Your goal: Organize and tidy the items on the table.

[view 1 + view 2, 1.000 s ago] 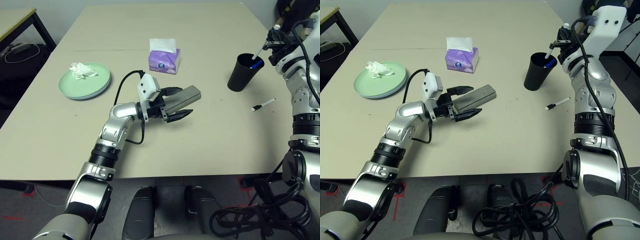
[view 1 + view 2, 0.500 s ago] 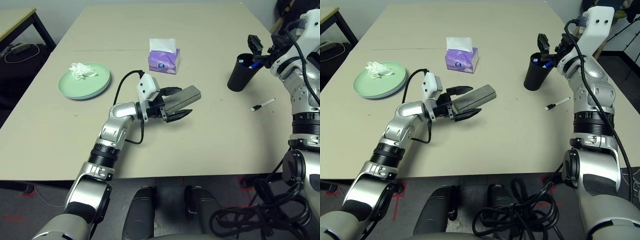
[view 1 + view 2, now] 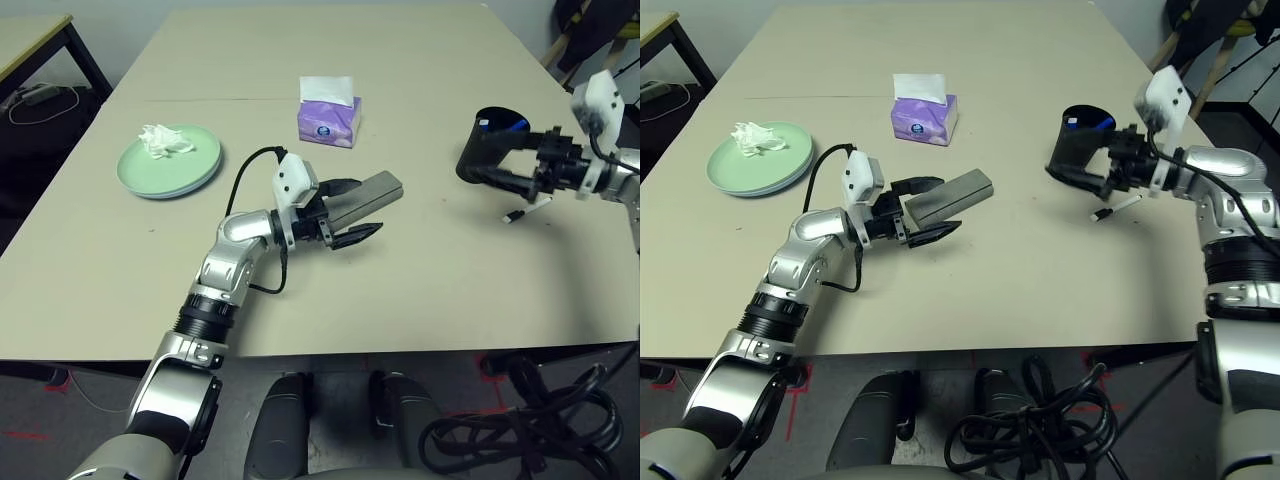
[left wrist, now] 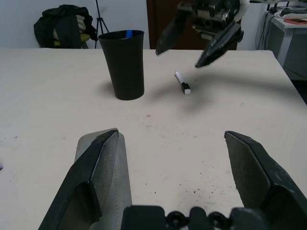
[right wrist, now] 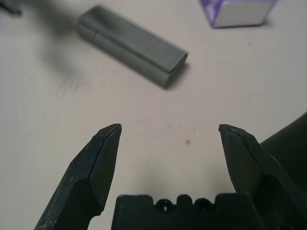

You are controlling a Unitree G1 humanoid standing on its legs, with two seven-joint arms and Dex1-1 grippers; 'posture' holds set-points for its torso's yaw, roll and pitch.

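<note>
Left eye view: the right hand (image 3: 518,182), spread wide, is seen just above the white-and-black pen (image 3: 526,209), probably crosswise.

My left tool (image 3: 352,213) reaches forward from a bent elbow, fingers spread wide. My right tool (image 3: 517,172) (forearm level, low) points leftward, its fingers parted too.

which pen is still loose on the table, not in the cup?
The white-and-black pen, lying flat beside the right gripper. The blue-tipped one stands inside the black cup.
</note>
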